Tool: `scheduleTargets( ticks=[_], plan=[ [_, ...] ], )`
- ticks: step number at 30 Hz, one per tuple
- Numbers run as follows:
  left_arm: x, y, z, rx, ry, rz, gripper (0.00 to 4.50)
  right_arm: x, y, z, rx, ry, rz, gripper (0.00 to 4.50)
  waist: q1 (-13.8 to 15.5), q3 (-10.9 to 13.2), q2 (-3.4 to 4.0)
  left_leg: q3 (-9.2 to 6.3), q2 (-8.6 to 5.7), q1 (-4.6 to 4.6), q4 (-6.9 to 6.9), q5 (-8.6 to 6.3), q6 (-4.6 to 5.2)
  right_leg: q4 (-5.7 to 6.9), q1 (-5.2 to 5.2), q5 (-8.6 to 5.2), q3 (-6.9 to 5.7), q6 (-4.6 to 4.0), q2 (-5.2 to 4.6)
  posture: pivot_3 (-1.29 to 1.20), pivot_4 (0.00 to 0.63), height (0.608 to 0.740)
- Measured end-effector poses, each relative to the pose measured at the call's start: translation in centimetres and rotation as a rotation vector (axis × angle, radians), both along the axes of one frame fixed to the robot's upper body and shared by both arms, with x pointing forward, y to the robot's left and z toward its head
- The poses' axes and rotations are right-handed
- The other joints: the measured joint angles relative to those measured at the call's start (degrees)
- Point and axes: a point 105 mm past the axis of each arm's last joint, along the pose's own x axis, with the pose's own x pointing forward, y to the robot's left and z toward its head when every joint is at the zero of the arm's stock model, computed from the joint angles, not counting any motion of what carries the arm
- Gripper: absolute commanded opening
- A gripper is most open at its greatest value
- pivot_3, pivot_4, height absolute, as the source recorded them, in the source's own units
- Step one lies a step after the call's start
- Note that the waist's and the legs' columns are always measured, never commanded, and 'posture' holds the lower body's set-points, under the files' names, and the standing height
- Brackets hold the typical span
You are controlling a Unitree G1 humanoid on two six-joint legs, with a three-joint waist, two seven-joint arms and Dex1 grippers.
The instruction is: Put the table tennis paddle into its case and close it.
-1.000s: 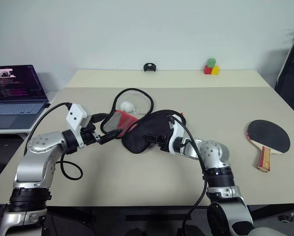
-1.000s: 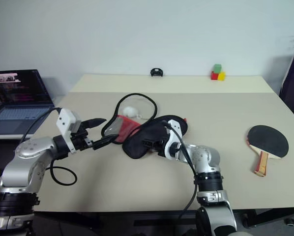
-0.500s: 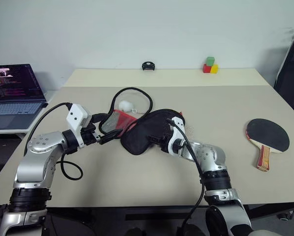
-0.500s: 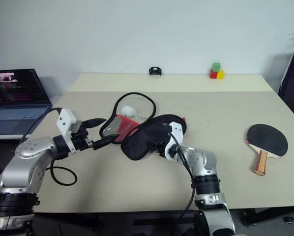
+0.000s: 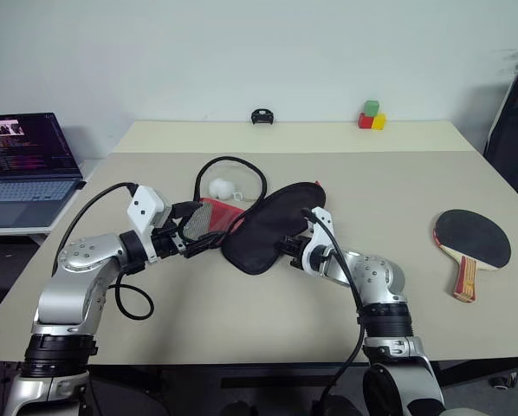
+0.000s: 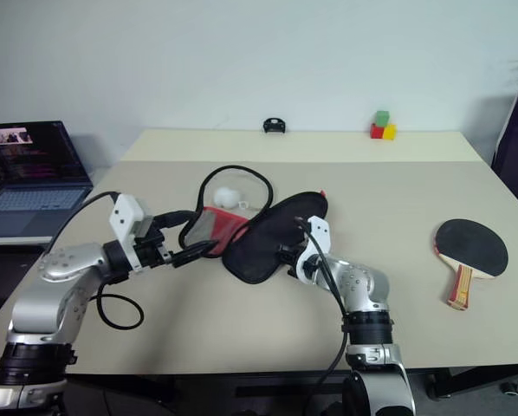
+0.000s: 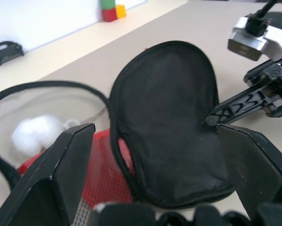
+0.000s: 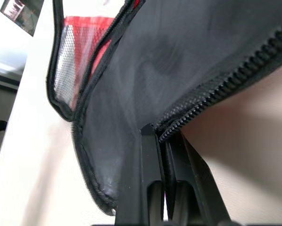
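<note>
One case (image 5: pixel 263 234) mid-table, unzipped, pinched at its zipper edge by right gripper (image 8: pixel 162 136).
Left gripper (image 5: pixel 200 232) spread wide beside the red mesh side; table tennis paddle (image 5: pixel 469 247) lying apart near the table's (image 5: pixel 415 191) right edge.

Black case (image 5: pixel 272 227) with red mesh panel; black-faced paddle (image 5: pixel 472 240), red-striped wooden handle.
</note>
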Motion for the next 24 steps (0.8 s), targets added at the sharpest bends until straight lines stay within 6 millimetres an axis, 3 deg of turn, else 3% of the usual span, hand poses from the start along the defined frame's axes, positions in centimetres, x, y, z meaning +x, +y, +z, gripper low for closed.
scheduleTargets(
  ticks=[10, 16, 24],
  plan=[
    [-0.7, -2.8, -0.7, -0.026, 0.030, -0.081, 4.50, -1.3, -8.4, 0.6, -0.156, 0.048, 0.029, 0.02, 0.5, 0.0, 0.00, 0.04, -0.01, -0.02, 0.04, 0.00, 0.03, -0.02, 0.04, 0.00, 0.01, 0.00, 0.00, 0.00, 0.150, 0.740],
    [-0.8, -3.8, -1.0, -0.032, 0.036, -0.113, 4.50, -1.7, -10.8, 0.9, -0.257, 0.056, 0.108, 0.02, 0.3, 0.0, 0.00, 0.10, 0.00, -0.02, 0.04, 0.00, 0.04, -0.02, 0.06, 0.00, 0.03, 0.00, 0.02, 0.00, 0.150, 0.740],
    [-0.7, -4.6, -0.8, -0.038, 0.028, -0.138, 4.50, 0.2, -13.5, 1.8, -0.393, 0.023, 0.191, 0.02, 0.4, 0.0, -0.02, 0.13, 0.00, -0.03, 0.08, 0.00, 0.05, -0.05, 0.09, 0.00, 0.01, 0.01, 0.02, 0.00, 0.150, 0.740]
  ],
)
